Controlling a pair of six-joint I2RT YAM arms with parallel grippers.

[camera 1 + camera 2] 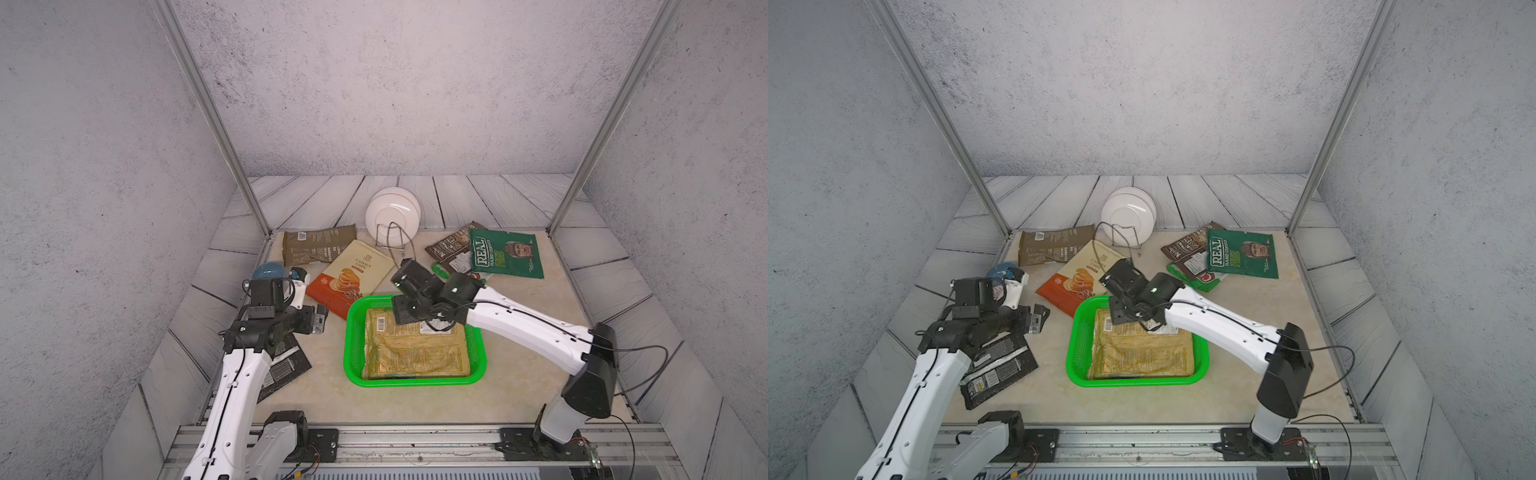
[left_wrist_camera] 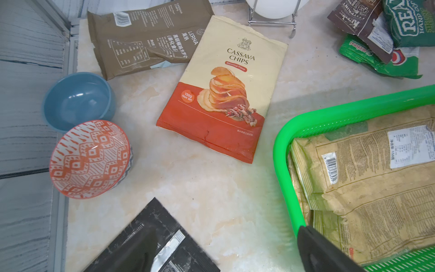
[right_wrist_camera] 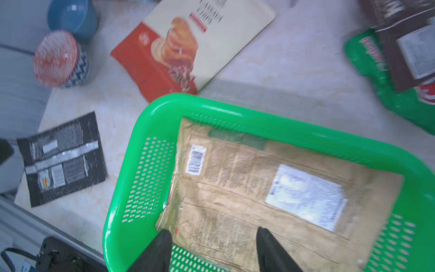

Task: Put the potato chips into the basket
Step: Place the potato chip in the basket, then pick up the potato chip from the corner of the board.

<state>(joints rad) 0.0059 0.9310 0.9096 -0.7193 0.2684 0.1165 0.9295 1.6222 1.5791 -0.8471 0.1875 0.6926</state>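
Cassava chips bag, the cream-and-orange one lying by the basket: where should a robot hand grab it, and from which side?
The cassava chips bag lies flat, so only an edge offers a pinch. I'd take its orange sealed end from above with the open left hand, which is nearest: bare table borders that end, while the cream end sits close to the plate rack.

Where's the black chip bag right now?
In both top views the black chip bag lies flat on the table on the robot's left, partly under the left arm, apart from the green basket.
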